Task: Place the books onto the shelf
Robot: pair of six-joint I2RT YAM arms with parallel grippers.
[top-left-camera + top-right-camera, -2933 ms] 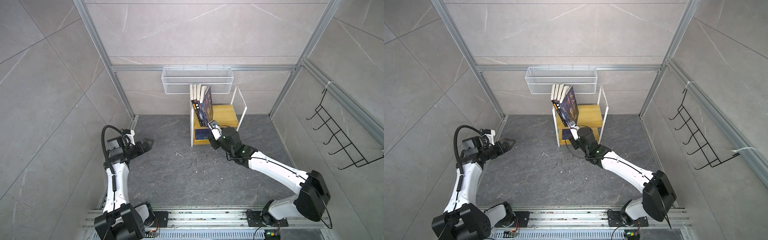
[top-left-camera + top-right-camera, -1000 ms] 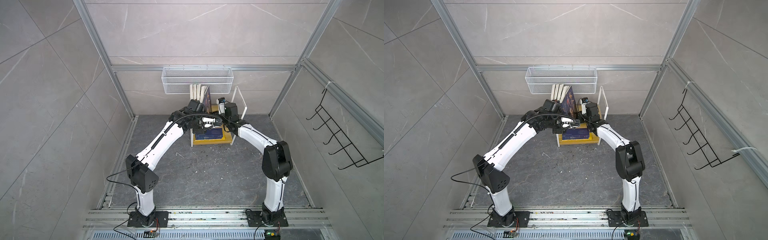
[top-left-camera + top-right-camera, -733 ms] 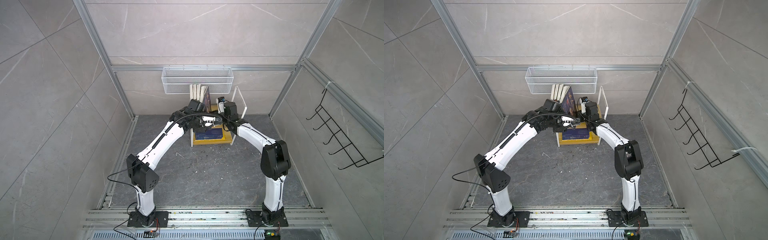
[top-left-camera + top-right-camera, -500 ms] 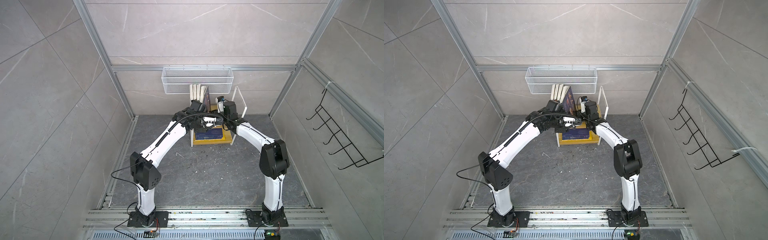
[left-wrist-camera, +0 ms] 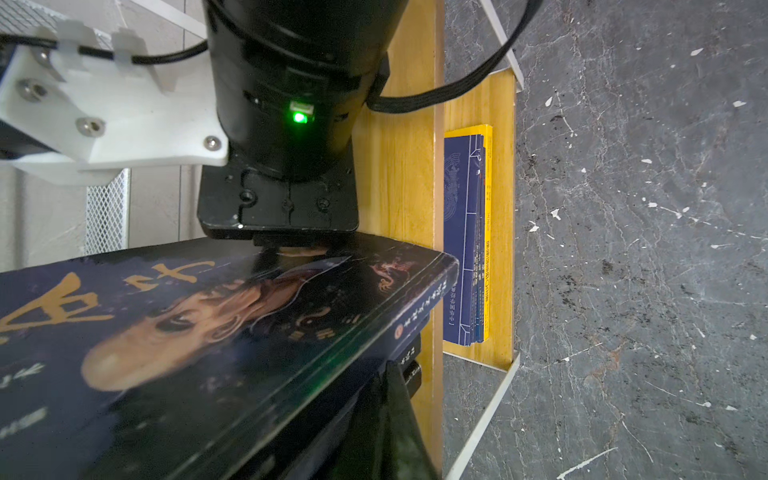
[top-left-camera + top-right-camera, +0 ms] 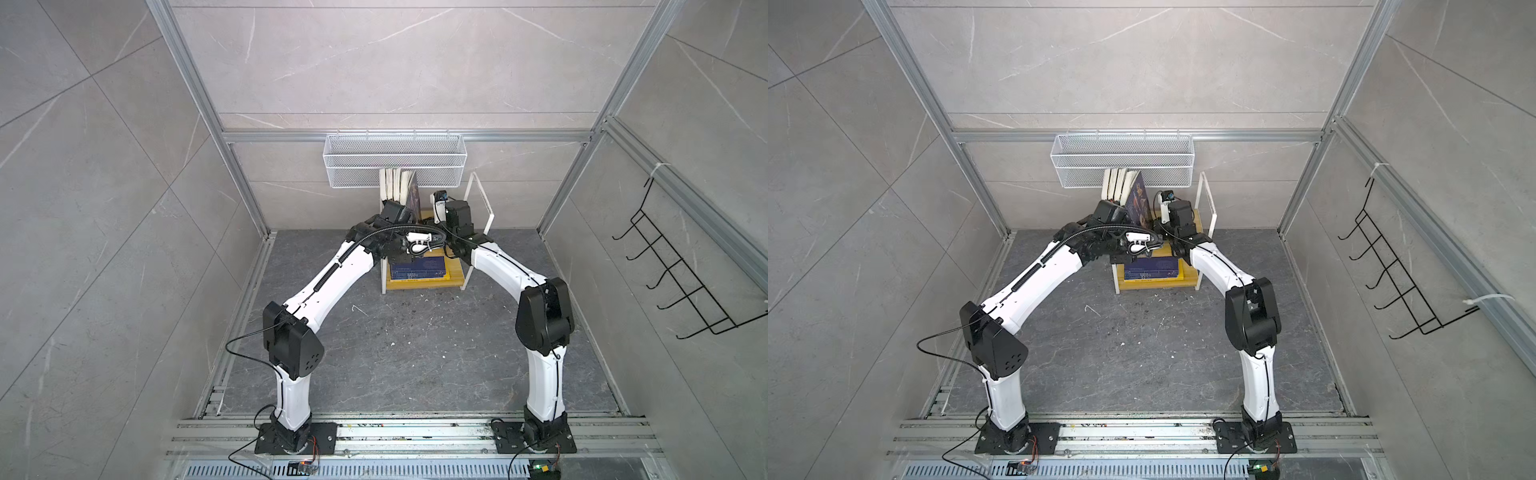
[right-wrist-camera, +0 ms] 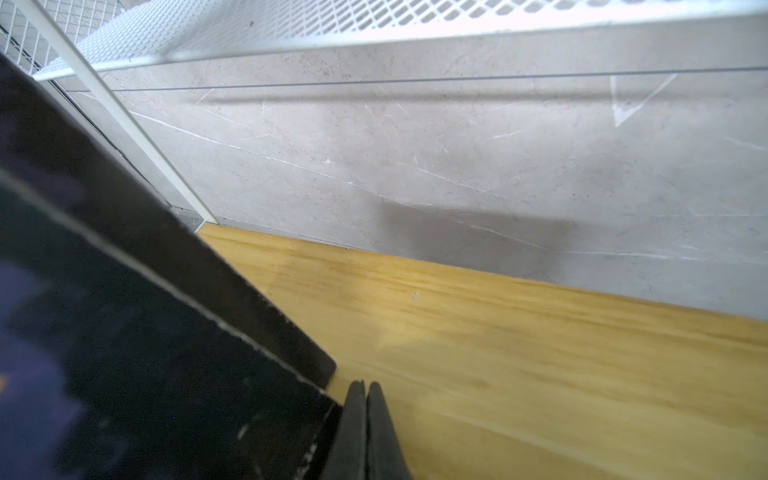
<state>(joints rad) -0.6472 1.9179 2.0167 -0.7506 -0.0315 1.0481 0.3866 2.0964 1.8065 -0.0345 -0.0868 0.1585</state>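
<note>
On the left, the left arm (image 6: 332, 278) arches up from its base and reaches in at the left front of the shelf (image 6: 455, 270). The shelf stands on the grey tabletop (image 6: 395, 340) against the back wall, right under the wire basket (image 6: 392, 160). In the left wrist view the left jaws are nearly closed, most likely on something thin. They show as a dark wedge tucked below the spine edge of the portrait book (image 5: 187, 332), and we cannot tell whether they touch it.

Moving in, a row of books (image 6: 392, 185) stands at the left end of the top board (image 5: 395, 166), page edges up, clear in both top views. The portrait book, navy with orange lettering, leans on that row with its cover facing right. Down on the bottom board a small stack of blue books (image 6: 419, 268) lies flat, with bare wood to its right.

Next come the right jaws. In the right wrist view they are shut tight on nothing, just beside the lower corner of the portrait book and over bare yellow wood. From the left wrist view we see the black end of the right arm (image 6: 503, 266) sitting right against the book's cover, green light glowing. That arm curves back down to its base on the right. Far right, a black hook rack (image 6: 673, 274) hangs on the side wall.
</note>
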